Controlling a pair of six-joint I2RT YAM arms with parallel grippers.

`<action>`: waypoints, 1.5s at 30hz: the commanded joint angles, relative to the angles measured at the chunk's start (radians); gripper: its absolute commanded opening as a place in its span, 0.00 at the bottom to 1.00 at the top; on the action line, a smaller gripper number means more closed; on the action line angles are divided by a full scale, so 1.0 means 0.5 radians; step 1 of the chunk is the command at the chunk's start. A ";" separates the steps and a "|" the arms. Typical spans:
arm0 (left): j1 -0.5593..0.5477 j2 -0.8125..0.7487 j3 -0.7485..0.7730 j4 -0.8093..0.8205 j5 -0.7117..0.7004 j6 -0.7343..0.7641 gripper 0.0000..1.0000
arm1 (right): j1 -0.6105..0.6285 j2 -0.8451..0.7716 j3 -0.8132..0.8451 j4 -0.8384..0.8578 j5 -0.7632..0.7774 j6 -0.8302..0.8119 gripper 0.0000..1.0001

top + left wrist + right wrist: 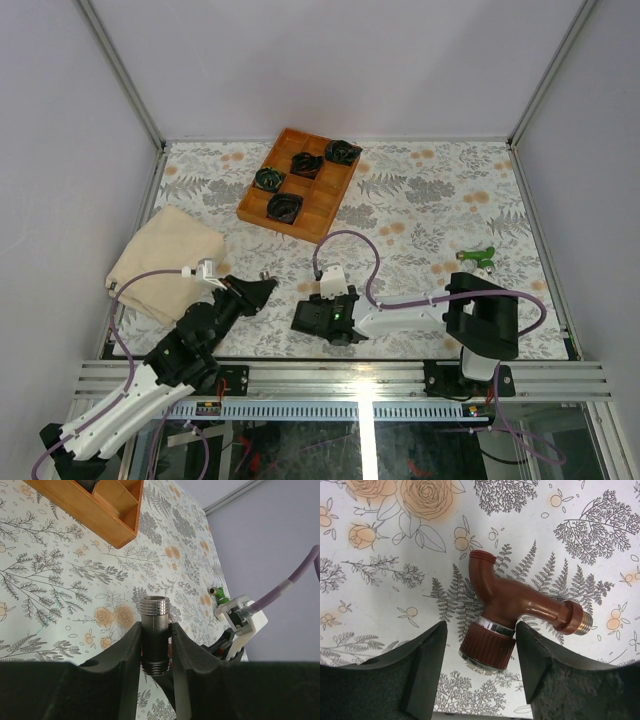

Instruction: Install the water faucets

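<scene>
Two pincers working: left pincer (155,632) clamps a silvery threaded metal fitting (155,609); right pincer (481,630) gapes, dark red-brown plastic faucet (520,602) untouched between its fingertips. Pickup step: you pinch its cap next.

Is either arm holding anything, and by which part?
Left fingers clamp a silvery threaded fitting by its barrel; right fingers only flank the red-brown faucet at its cap.

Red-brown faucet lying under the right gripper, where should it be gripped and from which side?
Probably the ribbed round cap of the red-brown faucet, from above at a slant. It lies flat on the table, and the cap sits between the right gripper's open fingers, its sides facing them; the bent spout and threaded end offer less even surfaces.
</scene>
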 commanded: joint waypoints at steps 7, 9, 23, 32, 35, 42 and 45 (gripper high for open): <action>0.017 -0.077 0.062 -0.072 -0.082 0.005 0.00 | 0.015 -0.052 0.073 0.089 0.119 0.148 0.38; 0.017 -0.100 0.071 -0.097 -0.095 0.005 0.00 | 0.014 -0.198 -0.017 0.307 0.042 0.070 0.35; 0.012 -0.164 0.075 -0.046 -0.036 0.001 0.00 | -0.449 -1.183 -1.287 2.285 -1.198 0.483 0.35; 0.015 0.101 0.027 0.256 0.173 -0.004 0.00 | -0.822 -1.020 -1.878 3.173 -1.518 1.159 0.39; 0.014 0.204 0.018 0.342 0.227 -0.004 0.00 | -0.865 -0.933 -1.972 3.291 -1.484 1.216 0.40; 0.017 0.369 0.009 0.499 0.342 0.008 0.00 | -0.898 -1.104 -2.140 3.131 -1.204 1.197 0.48; 0.015 0.427 0.003 0.565 0.368 0.011 0.00 | -0.905 -1.381 -2.139 2.754 -1.098 1.126 0.55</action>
